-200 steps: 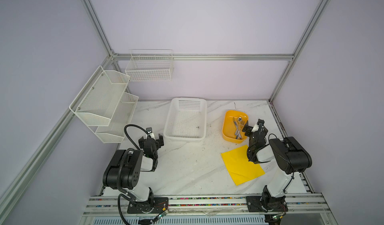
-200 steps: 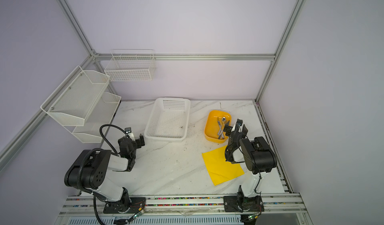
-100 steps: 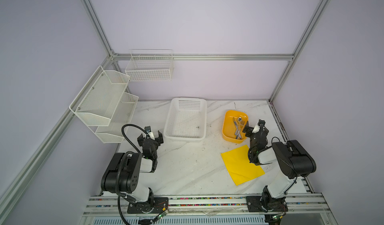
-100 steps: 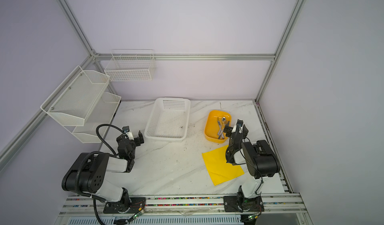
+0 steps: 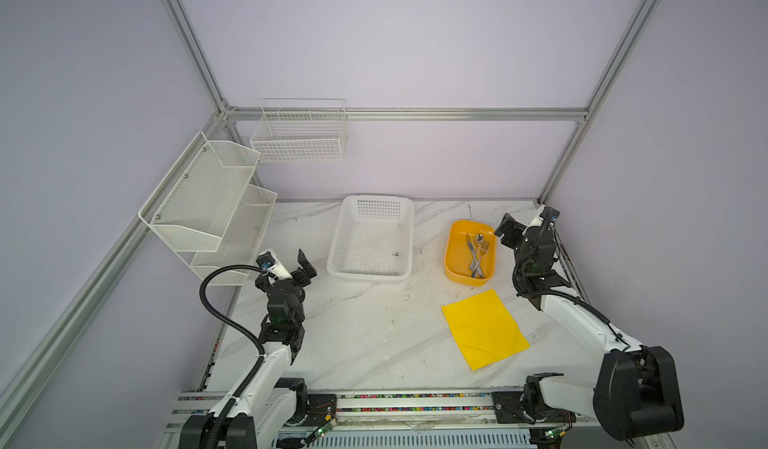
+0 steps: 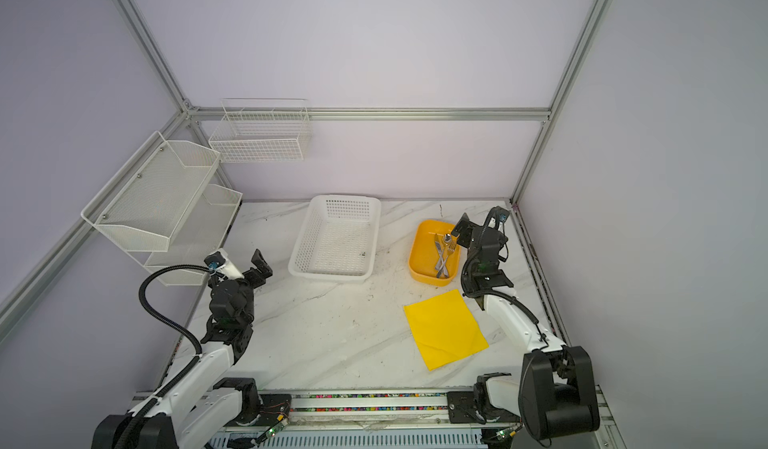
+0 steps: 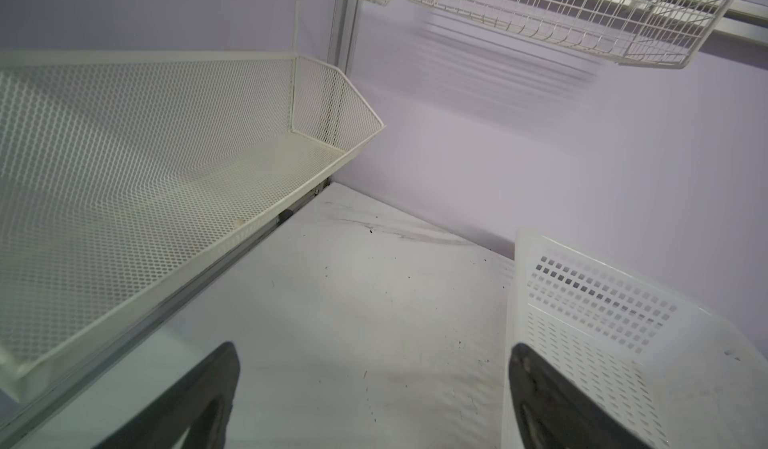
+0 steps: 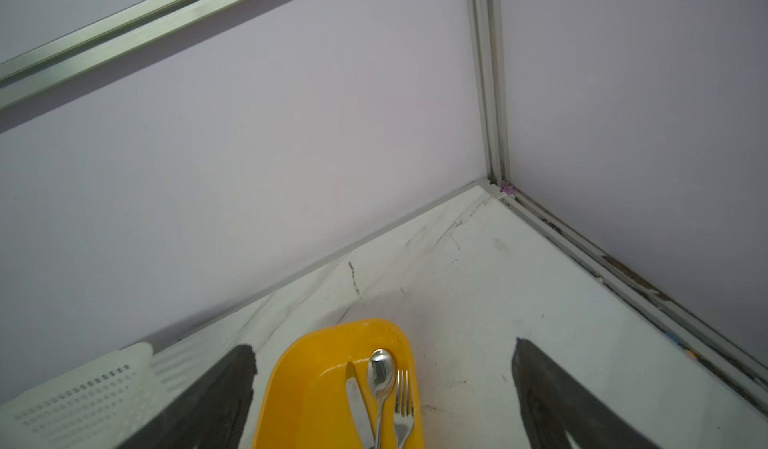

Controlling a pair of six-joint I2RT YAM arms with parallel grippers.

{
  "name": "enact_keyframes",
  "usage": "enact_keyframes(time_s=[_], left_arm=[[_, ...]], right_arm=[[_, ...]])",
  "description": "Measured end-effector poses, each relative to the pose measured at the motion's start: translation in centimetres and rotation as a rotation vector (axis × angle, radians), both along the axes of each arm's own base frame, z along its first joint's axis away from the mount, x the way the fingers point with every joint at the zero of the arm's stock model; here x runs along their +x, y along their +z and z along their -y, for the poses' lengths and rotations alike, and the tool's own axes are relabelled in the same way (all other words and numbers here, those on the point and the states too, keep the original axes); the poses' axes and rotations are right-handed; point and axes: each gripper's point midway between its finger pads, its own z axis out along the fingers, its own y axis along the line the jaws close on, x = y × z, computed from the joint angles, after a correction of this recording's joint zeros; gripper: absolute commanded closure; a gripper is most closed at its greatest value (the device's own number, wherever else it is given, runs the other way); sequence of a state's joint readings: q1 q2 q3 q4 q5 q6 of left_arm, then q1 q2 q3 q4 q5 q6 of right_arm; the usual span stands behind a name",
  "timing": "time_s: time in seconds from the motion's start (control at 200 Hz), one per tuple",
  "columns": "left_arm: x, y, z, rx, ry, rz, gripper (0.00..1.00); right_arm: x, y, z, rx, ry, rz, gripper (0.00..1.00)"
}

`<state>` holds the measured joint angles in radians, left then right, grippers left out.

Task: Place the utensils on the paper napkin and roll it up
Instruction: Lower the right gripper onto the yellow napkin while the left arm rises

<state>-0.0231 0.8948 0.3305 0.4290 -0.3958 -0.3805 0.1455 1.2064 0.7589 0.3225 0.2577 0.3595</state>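
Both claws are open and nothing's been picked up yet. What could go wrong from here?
1. The utensils lie crossed and overlapping in the orange tub; the open right claw may lift several at once, or drop one.
2. A grasp against the tub's floor could drag or tip the tub.
3. The paper napkin lies loose beside the right arm, which could brush it askew.

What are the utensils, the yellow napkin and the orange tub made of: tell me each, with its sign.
Utensils: polished metal, likely steel; the spoon mirrors its surroundings.
Paper napkin: thin matte paper, it seems; it lies flat with soft creases.
Tub: glossy moulded plastic, judging by its rounded corners and soft highlights.
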Motion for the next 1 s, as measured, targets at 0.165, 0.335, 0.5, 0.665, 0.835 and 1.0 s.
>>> enact_keyframes(time_s=[0.165, 0.335, 0.5, 0.665, 0.835, 1.0], left_arm=[[-1.8, -1.3, 1.1, -0.177, -0.039, -0.052, 0.00], [-2.3, -0.2, 4.9, -0.257, -0.261, -0.032, 0.00], [-2.7, -1.8, 8.3, -0.310, -0.446, -0.128, 0.00], [-3.1, -2.6, 10.2, -0.347, -0.546, -0.199, 0.00], [-3.2, -2.0, 11.0, -0.356, -0.594, -0.204, 0.00], [-3.2, -2.3, 11.6, -0.370, -0.621, -0.228, 0.00]], right_arm=[[-2.7, -2.1, -2.3, 0.124, 0.123, -0.134, 0.03], [-5.3, -5.7, -5.0, 0.236, 0.254, -0.322, 0.27], [-8.7, -9.6, -6.6, 0.348, 0.312, -0.500, 0.38], [-12.0, -12.2, -6.5, 0.400, 0.285, -0.613, 0.41], [-13.3, -13.2, -7.3, 0.425, 0.326, -0.674, 0.44], [-14.2, -15.4, -8.5, 0.405, 0.375, -0.776, 0.46]])
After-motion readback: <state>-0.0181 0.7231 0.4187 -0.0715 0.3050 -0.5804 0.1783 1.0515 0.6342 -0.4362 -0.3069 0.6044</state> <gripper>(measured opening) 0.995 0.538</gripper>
